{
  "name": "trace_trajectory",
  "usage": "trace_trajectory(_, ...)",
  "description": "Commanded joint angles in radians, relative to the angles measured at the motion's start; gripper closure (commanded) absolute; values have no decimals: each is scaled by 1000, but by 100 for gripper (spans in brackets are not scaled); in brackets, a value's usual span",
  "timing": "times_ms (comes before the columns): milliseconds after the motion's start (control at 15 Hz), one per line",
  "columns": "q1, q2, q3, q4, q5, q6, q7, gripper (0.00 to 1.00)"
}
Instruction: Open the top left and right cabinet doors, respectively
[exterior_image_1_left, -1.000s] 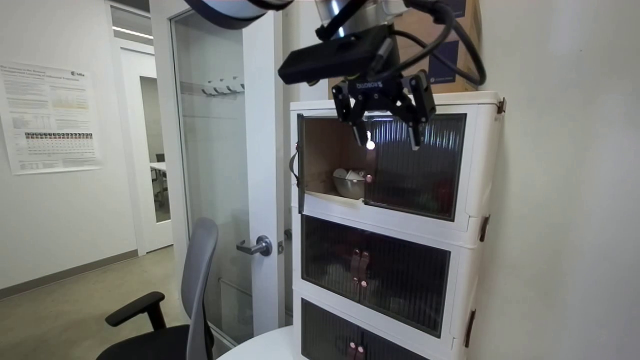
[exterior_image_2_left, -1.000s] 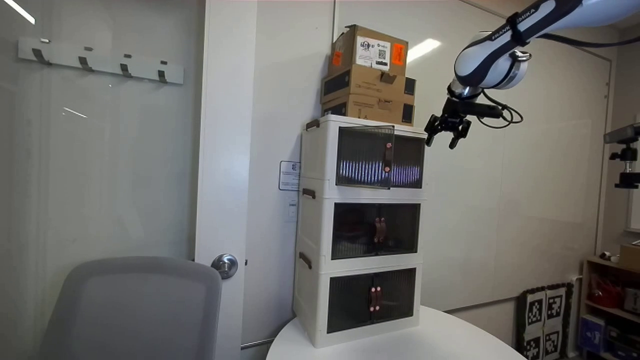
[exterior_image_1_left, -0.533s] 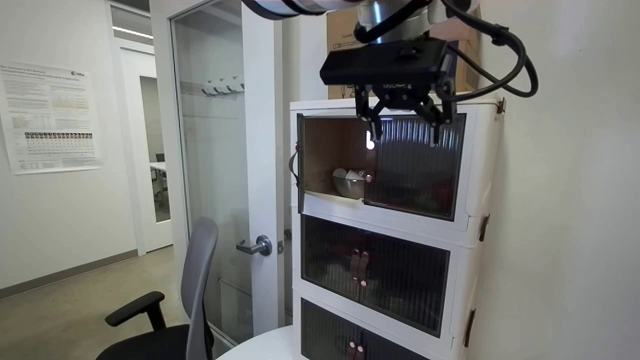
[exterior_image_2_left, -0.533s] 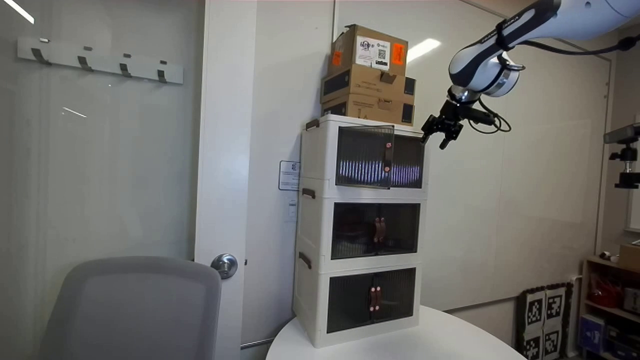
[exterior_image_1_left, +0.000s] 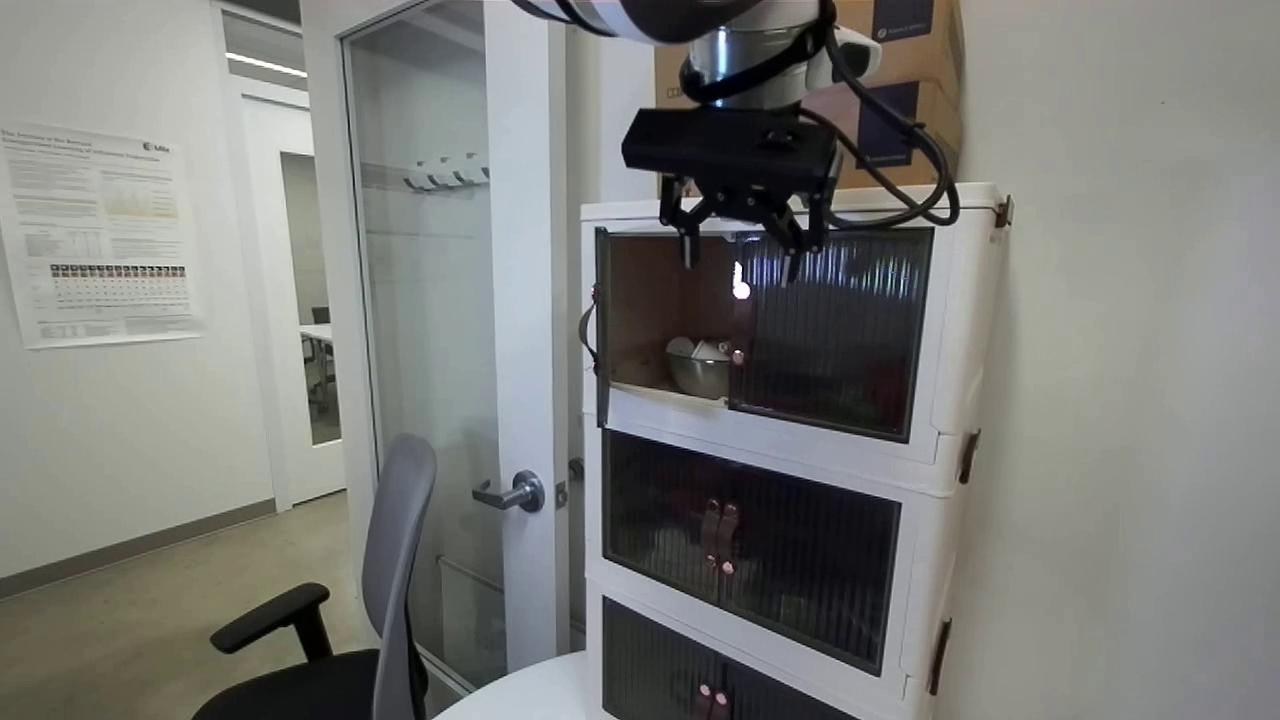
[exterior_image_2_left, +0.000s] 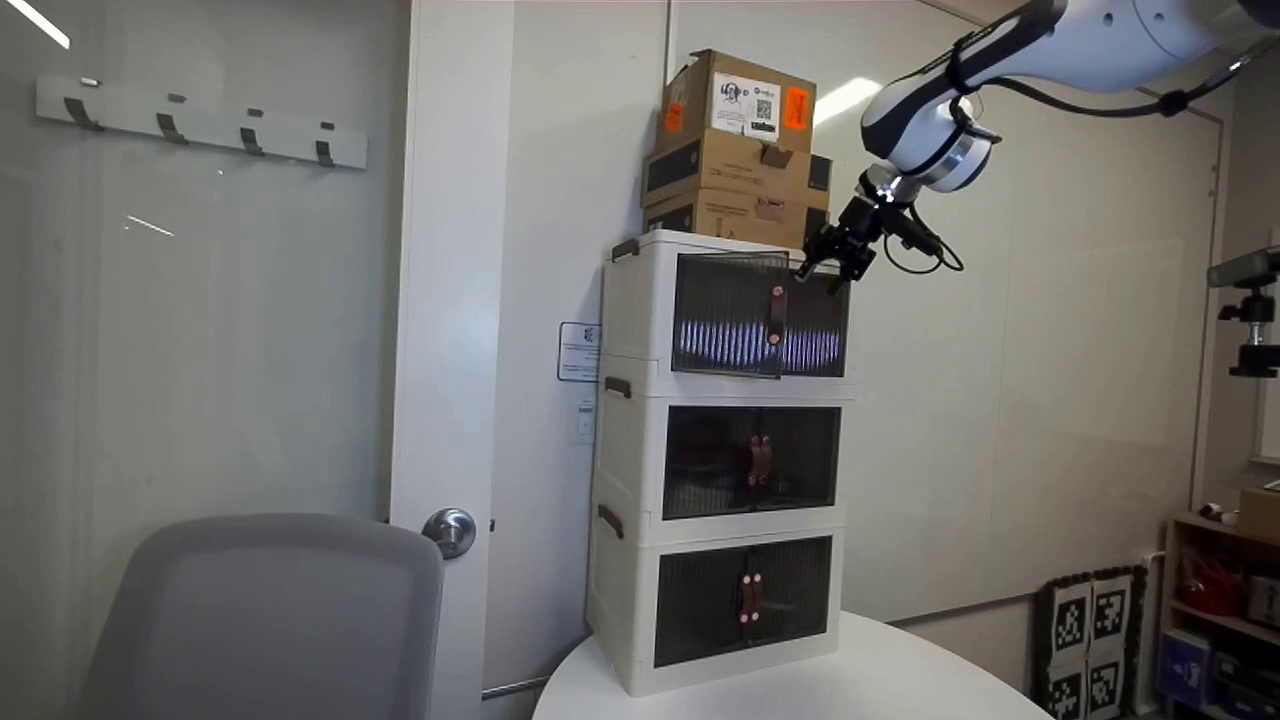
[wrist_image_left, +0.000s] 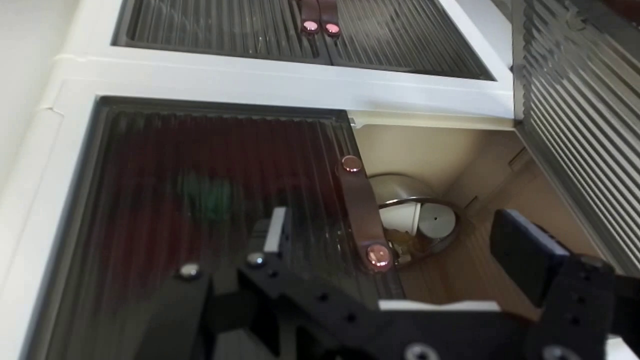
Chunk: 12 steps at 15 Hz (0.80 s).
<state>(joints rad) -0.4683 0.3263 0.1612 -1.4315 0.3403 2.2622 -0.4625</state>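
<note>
Gripper (exterior_image_1_left: 740, 263) is hanging in front of the top tier (exterior_image_1_left: 965, 320) of the cabinet (exterior_image_1_left: 920, 560), near its upper edge, tips pointing down. Fingers (wrist_image_left: 522, 255) are standing well apart. In the wrist view (upside down, so the next tier (wrist_image_left: 215, 25) is showing at the top) the brown strap (wrist_image_left: 360, 205) of the right door (wrist_image_left: 210, 160) is showing between the fingers, apart from both; one finger is overlapping that panel, the other is overlapping the left bay (wrist_image_left: 420, 150). Not able to tell whether a tip is touching anything. Right door is sitting closed in its frame. Left door (exterior_image_1_left: 602, 270) is standing swung out, showing edge-on in an exterior view, leaving its bay exposed. Bowl (exterior_image_1_left: 700, 376) is sitting in that bay, holding pale items. Boxes (exterior_image_2_left: 740, 175) are standing stacked on the cabinet.
</note>
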Motion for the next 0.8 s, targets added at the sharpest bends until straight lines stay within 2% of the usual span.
trace_trajectory(0, 67, 60, -77, 100, -2, -40, -109, 0)
trace_trajectory(200, 96, 82, -108, 112, -25, -3, -155, 0)
trace_trajectory(467, 103, 100, -113, 90, 10, 98, -192, 0)
trace_trajectory(600, 80, 112, -89, 85, 77, 153, -217, 0)
trace_trajectory(733, 52, 123, -64, 89, 151, 162, -262, 0)
